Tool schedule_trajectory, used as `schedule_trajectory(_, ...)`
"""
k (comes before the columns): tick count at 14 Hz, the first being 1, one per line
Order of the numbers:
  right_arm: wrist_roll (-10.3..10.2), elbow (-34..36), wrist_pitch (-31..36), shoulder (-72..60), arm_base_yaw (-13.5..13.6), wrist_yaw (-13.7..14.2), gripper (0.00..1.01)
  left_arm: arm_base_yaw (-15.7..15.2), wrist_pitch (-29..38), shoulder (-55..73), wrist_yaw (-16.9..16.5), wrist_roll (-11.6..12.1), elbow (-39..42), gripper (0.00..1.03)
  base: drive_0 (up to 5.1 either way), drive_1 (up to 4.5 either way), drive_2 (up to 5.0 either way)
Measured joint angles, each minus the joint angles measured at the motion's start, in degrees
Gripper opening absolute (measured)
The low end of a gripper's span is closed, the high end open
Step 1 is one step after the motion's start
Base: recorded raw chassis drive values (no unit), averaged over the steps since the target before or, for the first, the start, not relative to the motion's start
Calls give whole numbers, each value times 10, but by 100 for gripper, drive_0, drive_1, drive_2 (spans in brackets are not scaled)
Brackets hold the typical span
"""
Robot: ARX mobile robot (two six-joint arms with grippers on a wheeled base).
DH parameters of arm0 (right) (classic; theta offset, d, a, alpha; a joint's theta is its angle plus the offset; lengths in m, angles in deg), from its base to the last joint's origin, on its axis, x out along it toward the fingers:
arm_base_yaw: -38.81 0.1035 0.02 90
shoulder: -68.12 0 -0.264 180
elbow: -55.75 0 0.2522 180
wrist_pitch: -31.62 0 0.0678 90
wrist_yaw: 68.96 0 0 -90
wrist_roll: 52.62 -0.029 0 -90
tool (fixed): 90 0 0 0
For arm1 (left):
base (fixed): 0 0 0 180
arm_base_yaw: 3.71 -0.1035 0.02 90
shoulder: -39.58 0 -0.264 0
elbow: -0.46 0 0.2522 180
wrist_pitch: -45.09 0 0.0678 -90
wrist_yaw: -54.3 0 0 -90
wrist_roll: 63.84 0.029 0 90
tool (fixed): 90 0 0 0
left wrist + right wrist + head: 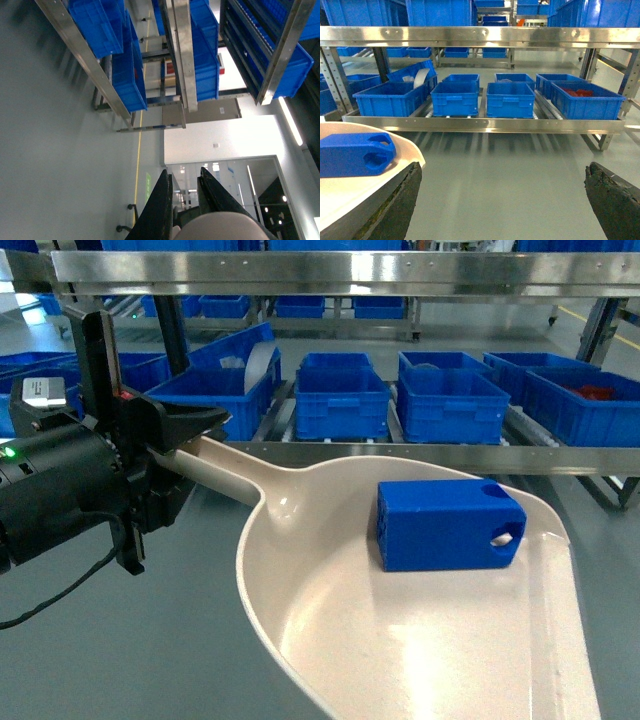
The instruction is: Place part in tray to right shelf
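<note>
left gripper (175, 435) clamps the tray (330, 610) handle — part (448, 524) inside — right gripper (502, 200) spread wide, empty.

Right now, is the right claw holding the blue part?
No, the right claw is open and empty; the blue part lies in the beige tray.

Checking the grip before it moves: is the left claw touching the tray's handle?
Touching. The head view shows the left claw clamped around the tray handle's end.
</note>
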Motion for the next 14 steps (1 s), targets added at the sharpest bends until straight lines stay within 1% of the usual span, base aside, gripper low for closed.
schedule_trajectory(2, 0, 0, 1, 0, 0, 0, 98, -8, 0, 0, 6, 0, 0, 13, 0, 0, 0)
schedule_trajectory(14, 0, 0, 0, 0, 0, 0, 98, -5, 0, 0, 4, 0, 0, 13, 0, 0, 0)
